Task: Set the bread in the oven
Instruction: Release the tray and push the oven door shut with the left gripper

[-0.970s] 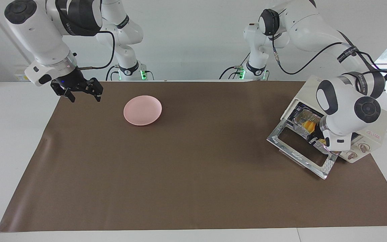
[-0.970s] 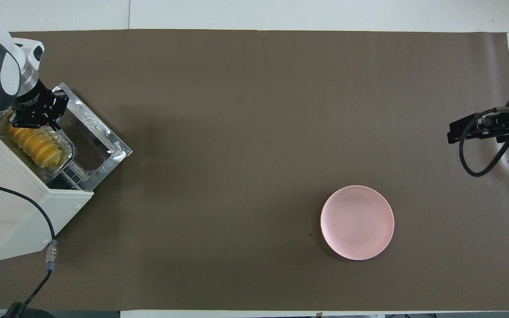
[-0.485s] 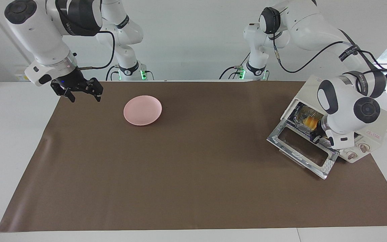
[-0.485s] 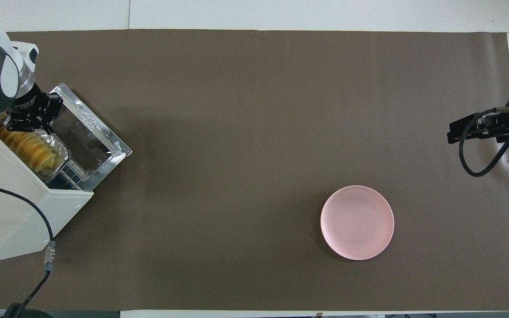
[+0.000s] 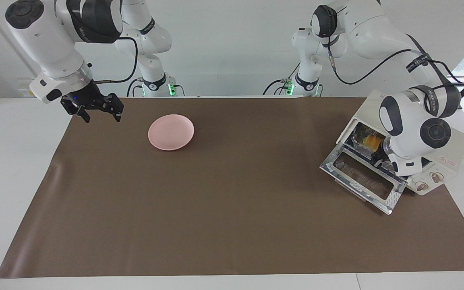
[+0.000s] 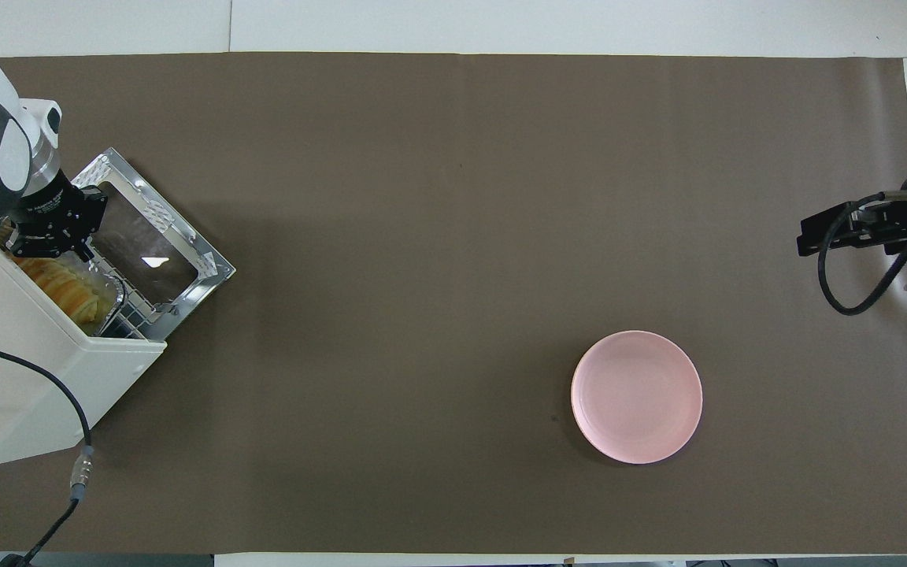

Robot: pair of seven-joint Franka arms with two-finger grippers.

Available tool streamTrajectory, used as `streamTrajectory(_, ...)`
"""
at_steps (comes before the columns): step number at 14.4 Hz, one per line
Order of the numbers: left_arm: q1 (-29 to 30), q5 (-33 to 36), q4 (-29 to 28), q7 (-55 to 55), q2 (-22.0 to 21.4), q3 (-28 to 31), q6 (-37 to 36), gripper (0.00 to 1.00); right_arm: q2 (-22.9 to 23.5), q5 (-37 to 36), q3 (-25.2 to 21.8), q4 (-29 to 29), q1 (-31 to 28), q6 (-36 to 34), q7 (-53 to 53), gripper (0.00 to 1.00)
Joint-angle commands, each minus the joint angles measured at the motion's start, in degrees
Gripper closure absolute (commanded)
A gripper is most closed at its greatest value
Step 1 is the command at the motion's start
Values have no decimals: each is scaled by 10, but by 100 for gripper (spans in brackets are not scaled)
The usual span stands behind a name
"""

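Observation:
The cream-white oven (image 5: 453,147) (image 6: 44,370) stands at the left arm's end of the table, its silver glass door (image 5: 361,181) (image 6: 150,256) dropped open. The golden ridged bread (image 5: 371,141) (image 6: 68,287) lies in a crinkled foil tray (image 6: 107,303) on the rack, mostly inside the cavity. My left gripper (image 5: 379,163) (image 6: 48,248) is shut at the tray's outer end, just above the door hinge; whether it pinches the rim is hidden by the wrist. My right gripper (image 5: 102,119) (image 6: 816,236) hangs open and holds nothing, over the mat's edge at the right arm's end, where that arm waits.
An empty pink plate (image 5: 171,132) (image 6: 636,396) sits on the brown mat (image 5: 232,201) toward the right arm's end. The oven's knobs (image 5: 427,181) face the table's middle. A cable (image 6: 68,409) trails over the oven's top.
The left gripper has moved toward the oven's opening, and the foil tray with the bread has slid deeper inside. The right arm has not moved.

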Motion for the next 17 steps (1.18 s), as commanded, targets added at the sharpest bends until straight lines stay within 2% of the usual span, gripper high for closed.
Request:
streamTrajectory(1,-14,18,-31,-7,-27,4,6,100,-10,-8,5,-8,-6,-5,-13,0)
streamTrajectory(5,-39,61,-85,7,-49,4,38,100,-10,-8,5,-8,-6,-5,-13,0)
streamTrajectory(8,-39,61,-85,28,-50,4,45,100,-10,-8,5,-8,-6,-5,-13,0)
streamTrajectory(9,-37,61,-85,49,-50,4,45,53,-10,-8,5,-8,-6,-5,-13,0)
streamTrajectory(10,-38,62,-85,55,-50,4,45,1,-10,-8,5,-8,-6,-5,-13,0)
streamTrajectory(17,-37,64,-47,65,-45,4,53,0,-10,-8,5,-8,-6,-5,-13,0)
